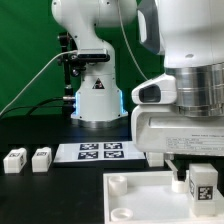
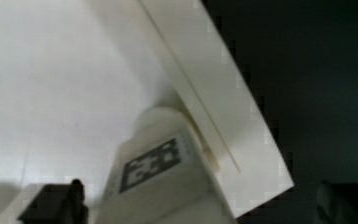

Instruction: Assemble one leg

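- Nearest in the exterior view, a large white panel point(image 1: 140, 198) is seen lying flat on the black table point(image 1: 40, 195), with a round raised socket point(image 1: 117, 184) at its near corner toward the exterior view's left.
- One leg point(image 1: 200, 186) is seen standing upright at the panel's corner toward the exterior view's right, its black-and-white tag facing the camera.
- The gripper point(image 1: 185, 160) is positioned directly above that leg; a dark finger point(image 1: 176, 168) is visible just beside the leg's upper edge, and no clamping contact can be made out.
- In the wrist view, the same leg point(image 2: 162, 165) is shown against the panel point(image 2: 51, 90) near its rim, with a dark fingertip point(image 2: 55, 203) set apart from the leg's side; the jaws are taken to be spread wide, with nothing pinched.
- Farther back, toward the exterior view's left, two more legs point(image 1: 14, 160) and point(image 1: 41, 159) are seen lying side by side on the table, close together, well apart from the panel.
- Behind them, the marker board point(image 1: 100, 152) is laid flat on the table, between the legs and the arm's white body.
- Farthest away, the robot base point(image 1: 97, 95) is seen against a green backdrop point(image 1: 25, 50).
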Robot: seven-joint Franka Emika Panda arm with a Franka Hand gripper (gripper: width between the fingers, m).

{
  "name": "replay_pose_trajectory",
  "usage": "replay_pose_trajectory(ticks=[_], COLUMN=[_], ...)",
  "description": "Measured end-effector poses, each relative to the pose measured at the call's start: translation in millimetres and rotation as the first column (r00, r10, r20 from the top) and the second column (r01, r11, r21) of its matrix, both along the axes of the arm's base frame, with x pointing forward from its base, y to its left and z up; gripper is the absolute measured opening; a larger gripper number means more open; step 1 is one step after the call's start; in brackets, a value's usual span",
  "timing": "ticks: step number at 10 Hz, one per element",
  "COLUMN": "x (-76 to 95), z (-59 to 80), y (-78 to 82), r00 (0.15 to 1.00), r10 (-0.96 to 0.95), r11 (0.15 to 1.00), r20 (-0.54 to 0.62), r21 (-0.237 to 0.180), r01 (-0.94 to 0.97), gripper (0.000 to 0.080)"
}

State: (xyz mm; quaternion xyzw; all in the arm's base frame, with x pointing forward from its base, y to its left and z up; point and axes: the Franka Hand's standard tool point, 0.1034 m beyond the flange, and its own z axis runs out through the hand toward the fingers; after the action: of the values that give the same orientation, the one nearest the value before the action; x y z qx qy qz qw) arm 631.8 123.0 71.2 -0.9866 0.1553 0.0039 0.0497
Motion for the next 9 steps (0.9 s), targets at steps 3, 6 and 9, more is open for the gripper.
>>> replay_pose_trajectory(ticks=[3, 6, 9], x=[0.7, 0.3, 0.2], z=[-0.5, -0.9, -1.1], y=[-5.8, -4.1, -4.2], r00=[0.971, 0.996, 0.982], r10=[0.236, 0.086, -0.19], r11=[0.972, 0.996, 0.982], r20=[0.021, 0.008, -0.018], r21=[-0.022, -0.01, -0.006], r01=[-0.236, -0.086, 0.19], gripper=[0.0649, 0.0392, 0.0292])
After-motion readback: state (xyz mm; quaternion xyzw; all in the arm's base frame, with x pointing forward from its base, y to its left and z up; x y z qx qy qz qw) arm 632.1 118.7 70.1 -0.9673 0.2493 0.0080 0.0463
